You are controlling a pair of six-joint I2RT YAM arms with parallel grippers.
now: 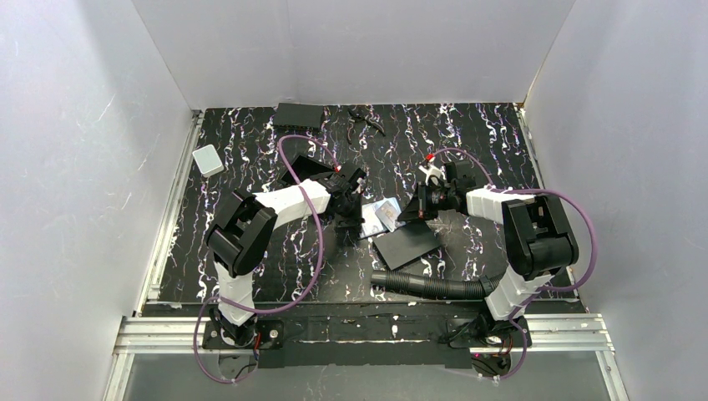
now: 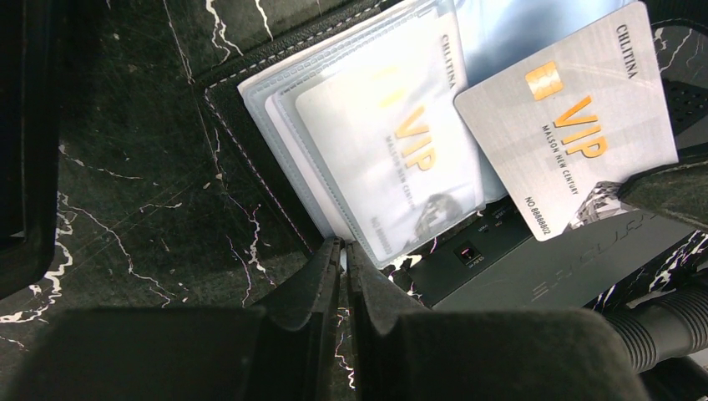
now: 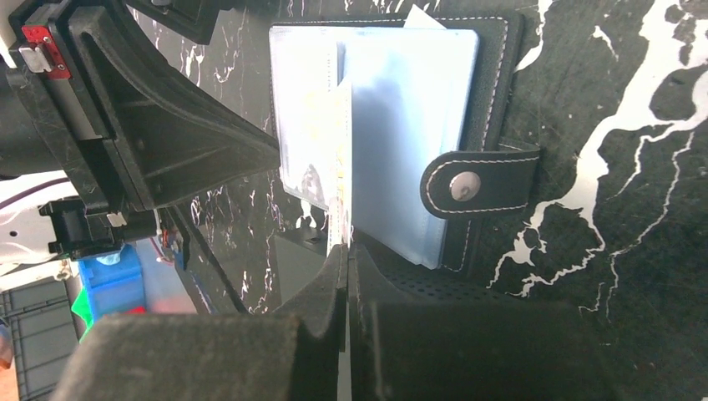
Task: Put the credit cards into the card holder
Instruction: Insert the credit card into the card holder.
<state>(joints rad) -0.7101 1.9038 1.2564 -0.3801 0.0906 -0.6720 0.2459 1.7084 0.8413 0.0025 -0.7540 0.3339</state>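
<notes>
The credit card (image 2: 568, 117) was pinched at one edge between the closed fingers of the right gripper (image 3: 345, 251). In the right wrist view it stood edge-on at centre frame, above the open card holder (image 3: 493, 83). The left gripper (image 2: 342, 251) had its fingers drawn together with only a sliver between them, the tips at the holder's lower edge in the left wrist view. Whether it nipped the cover or merely pressed on it could not be determined.

A second card (image 2: 392, 159) already sat inside the front sleeve (image 2: 334, 109), left of centre. The held card lay to its right, skewed against the sleeve edges.

Assessed risks:
- The skew could send the card over or between the sleeves rather than into a free pocket.
- A thin, glossy card held at one edge could pivot or slip under insertion force.
- If the left gripper was not truly pinning the holder, the push could slide it across the table (image 2: 125, 167).
- The strap (image 3: 480, 184), right of centre, lay near the right fingers and could be caught.
</notes>
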